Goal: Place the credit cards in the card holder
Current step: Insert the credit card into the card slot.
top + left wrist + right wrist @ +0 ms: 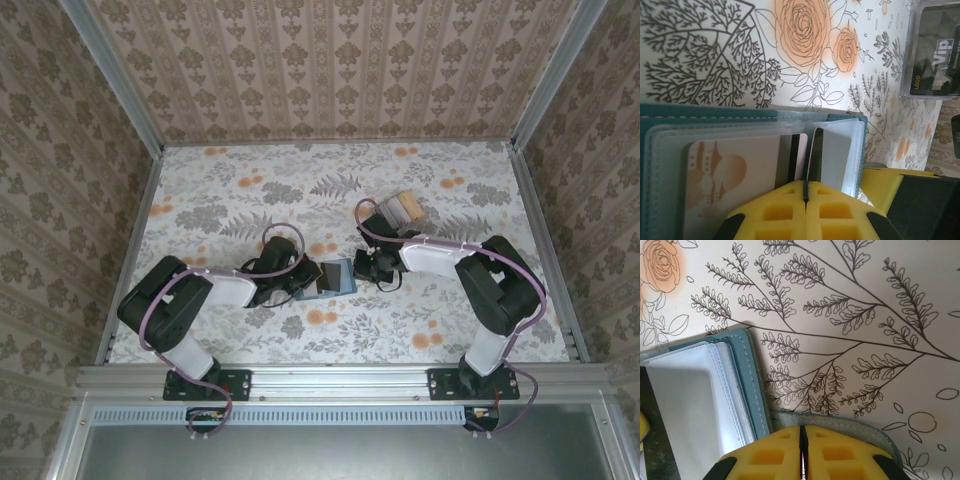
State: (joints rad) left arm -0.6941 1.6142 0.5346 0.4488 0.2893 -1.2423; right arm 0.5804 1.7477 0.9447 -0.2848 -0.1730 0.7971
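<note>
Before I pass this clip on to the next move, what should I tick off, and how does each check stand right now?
1. Card holder lying open, sleeves showing: ok.
2. Right gripper shut on the card holder's cover edge to steady it: ok.
3. Left gripper shut on a thin edge inside the card holder: ok; whether that edge is a card or a sleeve: cannot tell.
4. Orange-printed card seated in a clear sleeve: ok.
5. All cards loaded: not ok; the box of cards beyond the right gripper holds more.
</note>
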